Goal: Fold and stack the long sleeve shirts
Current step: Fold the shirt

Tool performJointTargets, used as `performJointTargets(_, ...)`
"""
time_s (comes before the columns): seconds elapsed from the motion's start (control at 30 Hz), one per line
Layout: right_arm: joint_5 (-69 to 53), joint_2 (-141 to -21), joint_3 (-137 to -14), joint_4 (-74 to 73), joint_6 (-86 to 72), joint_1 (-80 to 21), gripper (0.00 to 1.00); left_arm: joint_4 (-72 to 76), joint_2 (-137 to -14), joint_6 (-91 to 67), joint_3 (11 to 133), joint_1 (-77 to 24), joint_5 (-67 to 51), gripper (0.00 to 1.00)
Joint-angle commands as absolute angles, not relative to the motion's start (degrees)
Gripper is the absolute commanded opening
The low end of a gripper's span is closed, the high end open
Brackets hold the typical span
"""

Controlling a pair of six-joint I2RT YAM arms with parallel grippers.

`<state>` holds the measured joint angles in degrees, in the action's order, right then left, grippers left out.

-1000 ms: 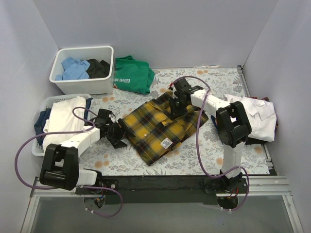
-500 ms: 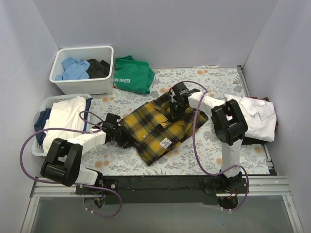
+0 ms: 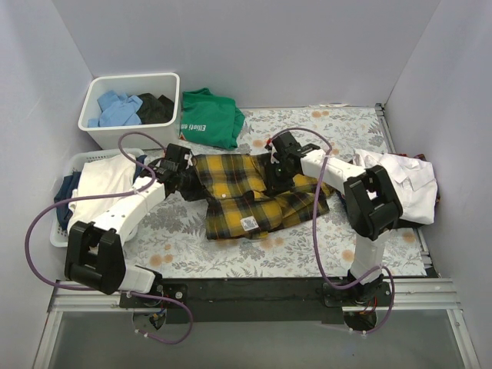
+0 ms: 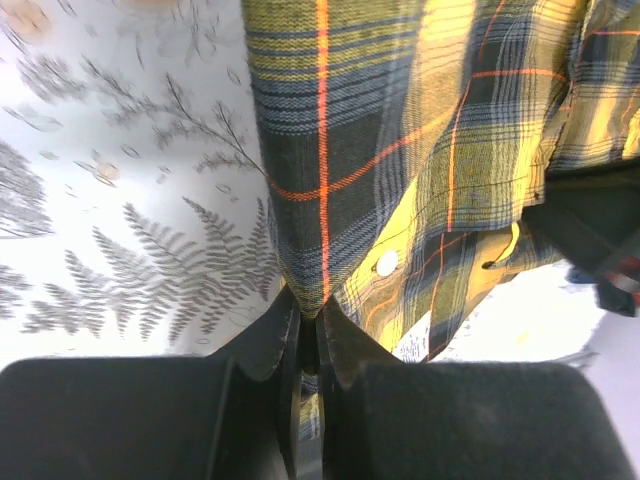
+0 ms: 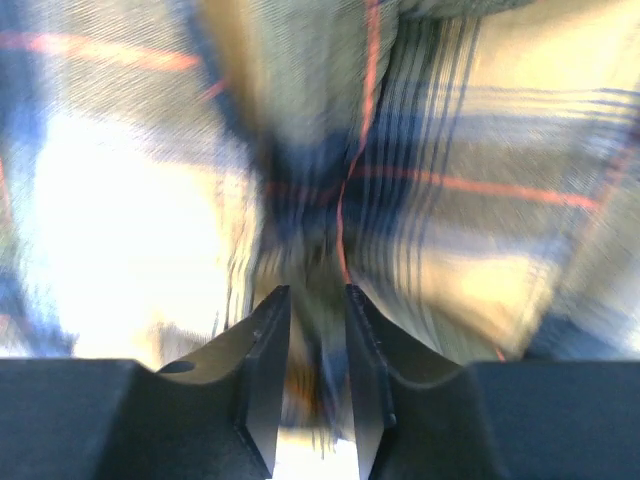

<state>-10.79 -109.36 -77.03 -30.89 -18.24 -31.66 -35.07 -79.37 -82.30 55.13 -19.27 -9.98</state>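
Your yellow-and-black plaid flannel shirt (image 3: 250, 201) lies crumpled across the middle of the fern-printed surface (image 3: 184, 234), between the 2 arms, with a small white label showing near its front edge. Your left gripper (image 3: 188, 173) sits at the shirt's left edge. In the left wrist view its jaws (image 4: 308, 322) are pressed together on a fold of the plaid flannel shirt (image 4: 400, 150), and the cloth rises off the surface (image 4: 120, 200) from that pinch. A white button (image 4: 385, 263) shows just beside the jaws.

Your right gripper (image 3: 277, 177) rests on the middle of the shirt. In the right wrist view its jaws (image 5: 315, 310) stand a narrow gap apart with plaid cloth (image 5: 450, 150) bunched in the gap. That view is blurred, so you cannot tell whether the cloth is clamped.

The plain white button-up shirt (image 3: 403, 184) lies at the right edge of the surface, well apart from the plaid one. A green T-shirt with white lettering (image 3: 209, 117) lies at the far side, just beside a white plastic bin (image 3: 131, 137) that holds blue and black clothes. A white laundry basket (image 3: 55, 231) at the left holds a cream garment over something navy
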Motion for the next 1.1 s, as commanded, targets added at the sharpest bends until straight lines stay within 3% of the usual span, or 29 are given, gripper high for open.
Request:
performJointTargets(0.0, -7.5, -102.1, -80.8, -32.0, -18.6, -32.0, 0.39, -44.4, -78.5, -72.4, 60.2, -19.1, -5.7, 0.0)
performJointTargets(0.27, -5.7, -100.5, -83.7, -33.2, -17.9, -34.8, 0.38, -45.9, -79.2, -72.2, 61.5, -19.1, -6.7, 0.0)
performJointTargets(0.5, -10.0, -110.0, -84.9, -33.2, -17.1, -37.6, 0.27, -47.3, -79.1, -71.6, 64.2, -19.1, -6.2, 0.0)
performJointTargets(0.7, -13.1, -115.7, -86.0, -33.2, -16.4, -42.5, 0.24, -48.4, -79.7, -71.6, 69.8, -19.1, -7.1, 0.0)
performJointTargets(0.9, -17.9, -118.0, -89.6, -31.3, -15.9, -46.8, 0.24, -49.5, -81.2, -70.8, 74.6, -19.0, -9.0, 0.0)
performJointTargets(1.07, -13.2, -117.4, -90.3, -31.9, -17.0, -46.7, 0.25, -51.3, -82.6, -69.3, 78.7, -19.0, -8.8, 0.0)
